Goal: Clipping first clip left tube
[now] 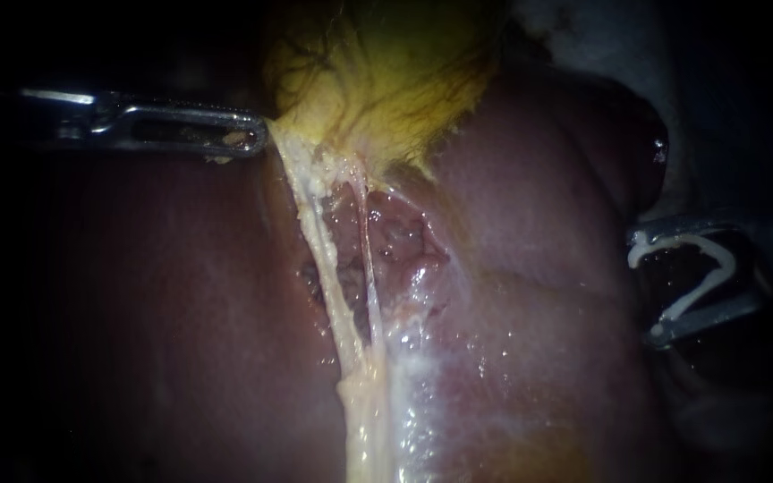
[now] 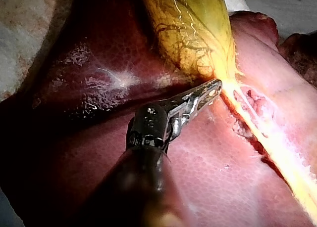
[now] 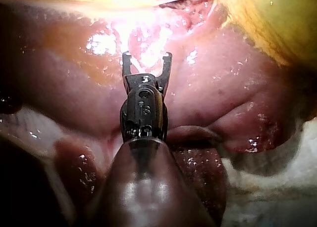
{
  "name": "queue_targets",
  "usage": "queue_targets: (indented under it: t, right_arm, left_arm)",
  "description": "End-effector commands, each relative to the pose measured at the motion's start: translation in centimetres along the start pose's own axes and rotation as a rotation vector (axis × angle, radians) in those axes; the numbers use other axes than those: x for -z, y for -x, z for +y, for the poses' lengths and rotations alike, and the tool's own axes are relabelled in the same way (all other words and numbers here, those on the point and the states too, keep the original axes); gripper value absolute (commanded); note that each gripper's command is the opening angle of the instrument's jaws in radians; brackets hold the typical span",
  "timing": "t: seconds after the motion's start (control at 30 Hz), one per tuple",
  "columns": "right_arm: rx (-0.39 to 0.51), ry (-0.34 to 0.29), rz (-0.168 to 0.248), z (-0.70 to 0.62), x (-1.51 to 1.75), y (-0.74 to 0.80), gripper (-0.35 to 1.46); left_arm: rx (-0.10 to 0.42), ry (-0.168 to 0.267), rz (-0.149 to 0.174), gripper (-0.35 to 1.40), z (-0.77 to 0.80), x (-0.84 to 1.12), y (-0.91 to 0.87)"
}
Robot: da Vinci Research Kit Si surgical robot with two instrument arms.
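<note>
Clip (image 1: 682,240) within right instrument (image 1: 646,286) shows by endoscope and right wrist view.

- The liver (image 1: 547,179) fills most of the endoscope frame. It is dark reddish-brown and wet, brightly lit at the centre and lower centre, and falls into shadow toward the left and right edges.
- The gallbladder (image 1: 378,72) sits at the upper centre, resting on the liver. It is yellow-green, with fine dark vessels branching over it.
- A raw, glistening red patch (image 1: 400,241) lies at the centre of the frame, just below the gallbladder, where the liver surface is open.
- Pale white padding (image 1: 583,27) shows at the upper right, beyond the liver's edge.
</note>
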Motion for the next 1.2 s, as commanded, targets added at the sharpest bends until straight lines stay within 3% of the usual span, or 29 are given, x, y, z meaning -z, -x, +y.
queue_targets:
  t: [0.03, 0.27, 0.6, 0.9, 1.2]
  right_arm:
    - [0.000, 0.000, 0.000, 0.00, 0.00, 0.00, 0.60]
    - [0.001, -0.010, 0.011, 0.00, -0.04, -0.04, 0.60]
    - [-0.013, -0.043, 0.090, -0.01, -0.29, -0.26, 0.60]
    - [-0.057, -0.074, 0.155, -0.02, -0.76, -0.53, 0.60]
    - [-0.110, -0.130, 0.205, -0.06, -1.45, -0.68, 0.60]
  left_arm:
    - [0.000, 0.000, 0.000, -0.35, 0.00, 0.00, 0.00]
    - [0.000, 0.000, 0.000, -0.35, -0.01, 0.01, 0.00]
    - [0.000, 0.000, 0.000, -0.35, -0.01, 0.01, 0.00]
    - [0.000, 0.001, 0.000, -0.35, -0.02, 0.01, 0.00]
    - [0.000, 0.002, 0.000, -0.35, -0.04, 0.01, 0.00]
